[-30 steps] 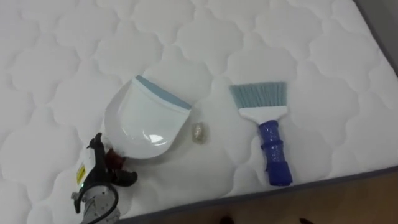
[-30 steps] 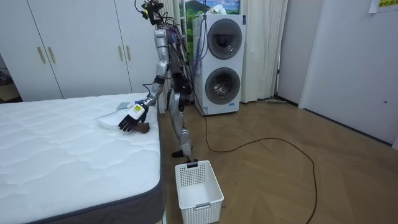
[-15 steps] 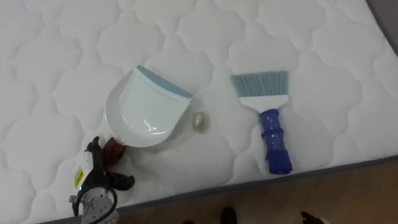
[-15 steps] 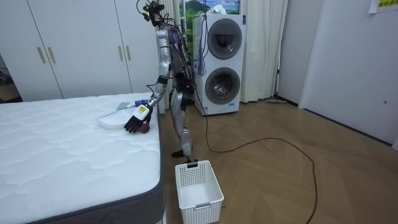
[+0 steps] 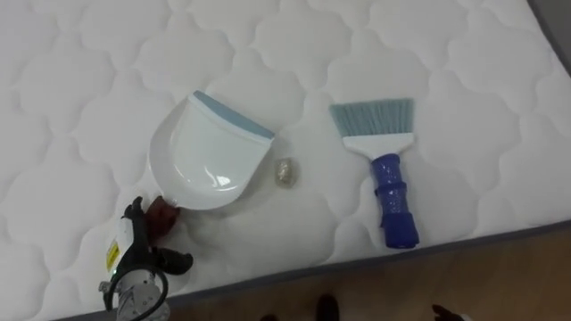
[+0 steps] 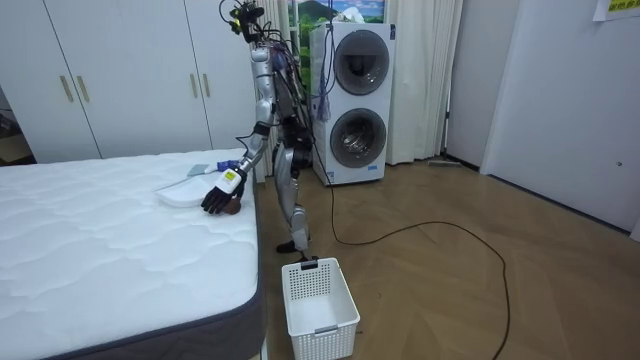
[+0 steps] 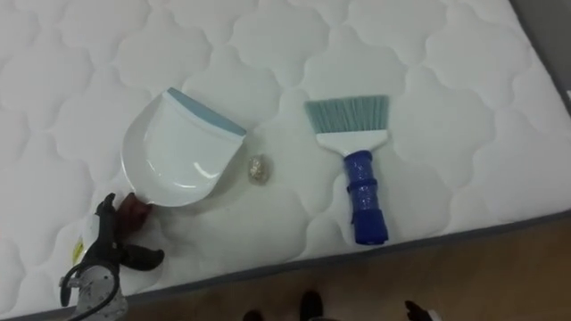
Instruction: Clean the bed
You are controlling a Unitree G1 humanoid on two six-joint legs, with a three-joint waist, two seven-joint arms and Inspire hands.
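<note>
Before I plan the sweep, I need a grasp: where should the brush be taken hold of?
By its blue handle, coming from the near edge of the mattress: the brush lies flat, handle pointing toward the robot, bristles away.

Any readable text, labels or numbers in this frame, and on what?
No text can be read.
Yellow label on the back of the left hand: blurred.
Sheet on the wall at the room view's upper right: too small.
Washing machines, front panels: too small.
</note>
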